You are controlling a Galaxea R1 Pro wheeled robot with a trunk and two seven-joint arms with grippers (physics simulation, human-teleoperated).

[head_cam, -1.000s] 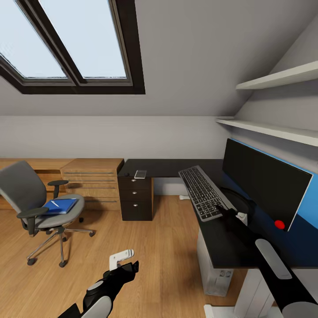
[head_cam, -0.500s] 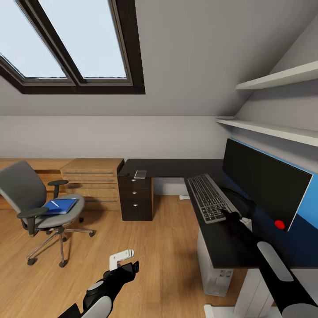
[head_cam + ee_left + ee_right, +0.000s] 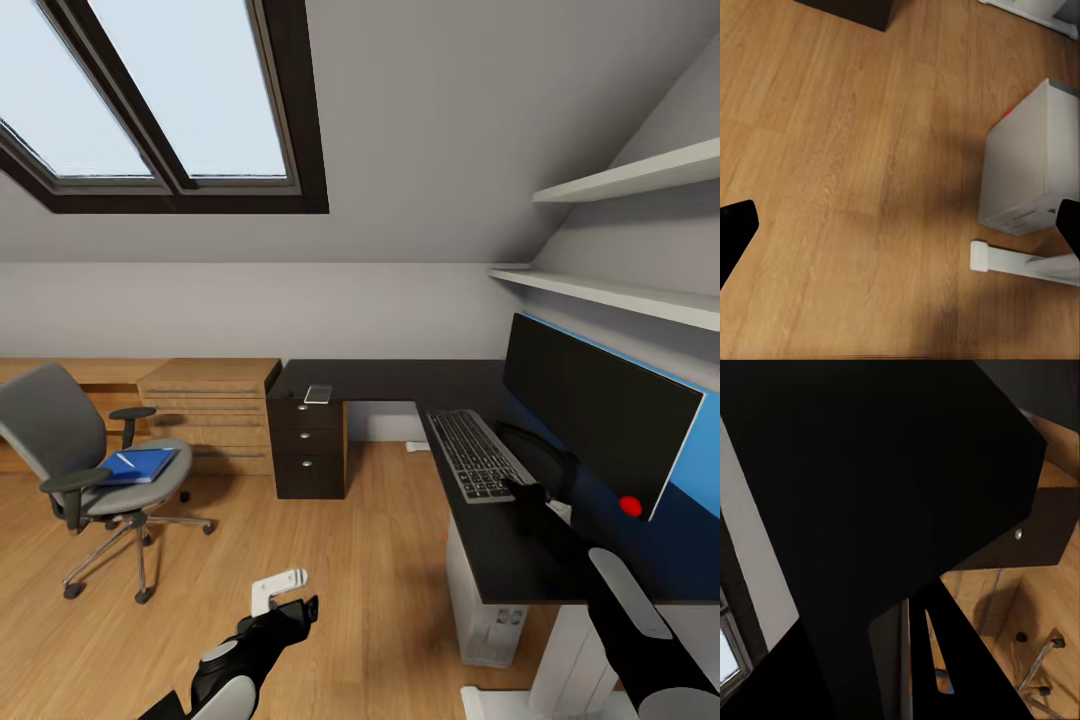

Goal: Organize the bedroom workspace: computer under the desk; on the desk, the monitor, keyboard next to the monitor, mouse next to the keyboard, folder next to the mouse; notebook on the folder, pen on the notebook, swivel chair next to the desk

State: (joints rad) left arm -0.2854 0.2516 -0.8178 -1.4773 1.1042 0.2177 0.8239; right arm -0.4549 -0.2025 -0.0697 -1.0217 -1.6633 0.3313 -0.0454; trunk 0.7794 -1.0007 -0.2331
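Note:
The keyboard [image 3: 476, 455] lies on the black desk [image 3: 400, 380] in front of the monitor [image 3: 600, 410]. My right gripper [image 3: 526, 491] is at the keyboard's near right corner, apparently shut on it; its fingers are hidden. The pale computer [image 3: 490, 612] [image 3: 1031, 161] stands under the desk. At the left, the swivel chair [image 3: 60, 440] carries the blue folder [image 3: 137, 466] with the white pen [image 3: 125, 461] on it. A small thin grey rectangle [image 3: 318, 394], likely the notebook, lies above the drawers. My left gripper [image 3: 285, 598] [image 3: 901, 229] hangs open over the floor.
A light-wood drawer chest [image 3: 210, 405] stands against the back wall beside the black drawer unit [image 3: 308, 445]. Two white shelves [image 3: 620, 180] hang above the monitor. The desk's white foot [image 3: 1020, 261] lies by the computer. Wood floor [image 3: 350, 560] stretches between chair and desk.
The keyboard has swung round and slid toward the monitor along with my right gripper. My left arm has sunk slightly.

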